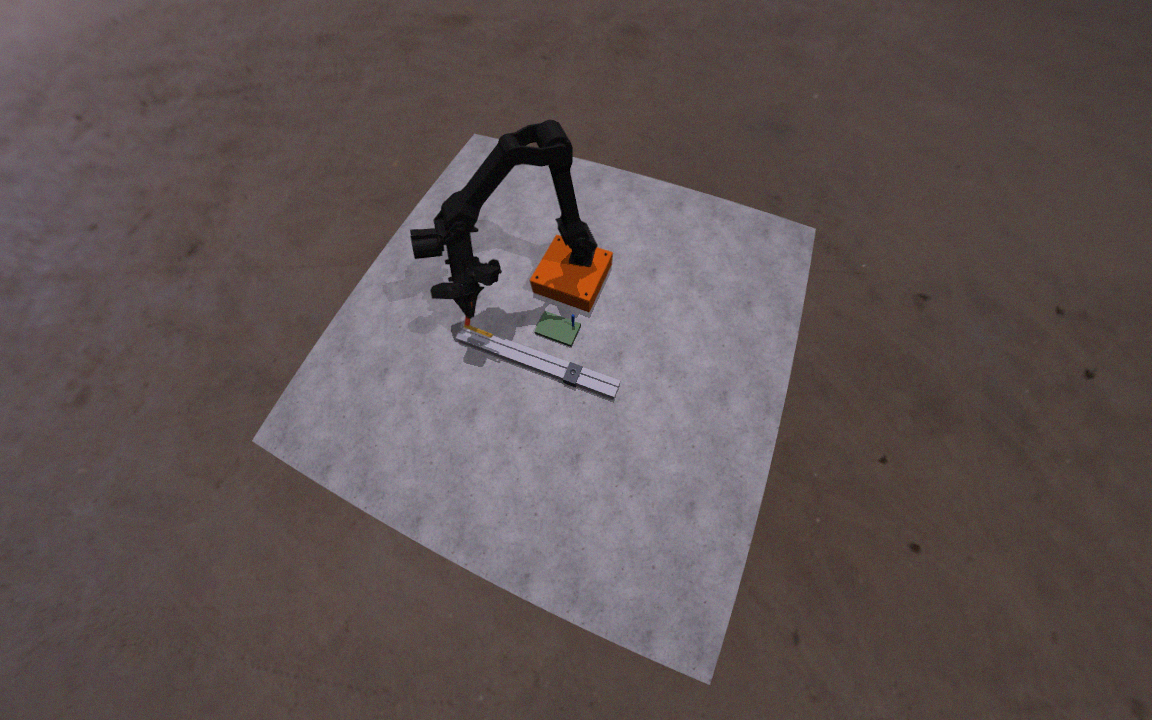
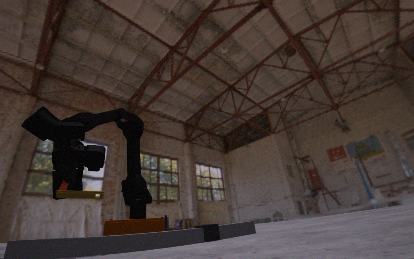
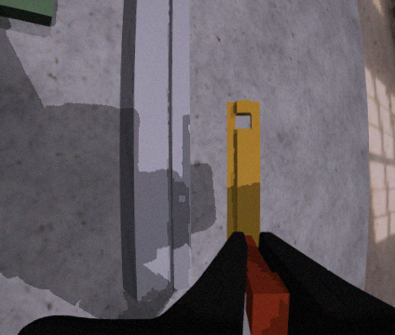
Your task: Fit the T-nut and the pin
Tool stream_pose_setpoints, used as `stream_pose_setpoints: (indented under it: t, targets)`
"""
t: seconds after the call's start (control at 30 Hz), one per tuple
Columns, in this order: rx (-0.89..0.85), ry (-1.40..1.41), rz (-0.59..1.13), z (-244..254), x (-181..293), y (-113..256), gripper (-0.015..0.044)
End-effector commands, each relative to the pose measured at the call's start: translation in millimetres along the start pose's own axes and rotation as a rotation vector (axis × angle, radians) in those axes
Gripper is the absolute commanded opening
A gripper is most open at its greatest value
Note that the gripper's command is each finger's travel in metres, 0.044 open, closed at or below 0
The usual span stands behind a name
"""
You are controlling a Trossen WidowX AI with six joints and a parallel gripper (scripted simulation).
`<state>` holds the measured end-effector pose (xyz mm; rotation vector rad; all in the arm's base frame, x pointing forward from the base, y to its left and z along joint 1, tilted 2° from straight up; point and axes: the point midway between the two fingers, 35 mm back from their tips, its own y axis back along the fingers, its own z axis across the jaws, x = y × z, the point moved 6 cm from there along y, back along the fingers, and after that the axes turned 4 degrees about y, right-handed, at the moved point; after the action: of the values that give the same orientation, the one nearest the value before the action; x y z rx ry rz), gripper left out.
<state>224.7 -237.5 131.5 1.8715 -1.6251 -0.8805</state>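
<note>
Bends the black arm (image 1: pixel 486 181) (image 2: pixel 133 151) up and over toward the left. Points the gripper (image 1: pixel 469 311) (image 2: pixel 68 190) (image 3: pixel 250 242) downward, clamped nearly shut.
</note>
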Motion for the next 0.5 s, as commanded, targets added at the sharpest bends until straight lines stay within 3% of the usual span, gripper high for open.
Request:
stream_pose_setpoints:
  t: [0.0, 0.47]
  targets:
    - [0.021, 0.012, 0.002, 1.4, -1.9, 1.4, -0.0150]
    - [0.041, 0.023, 0.003, 9.0, -1.6, -3.1, -0.0150]
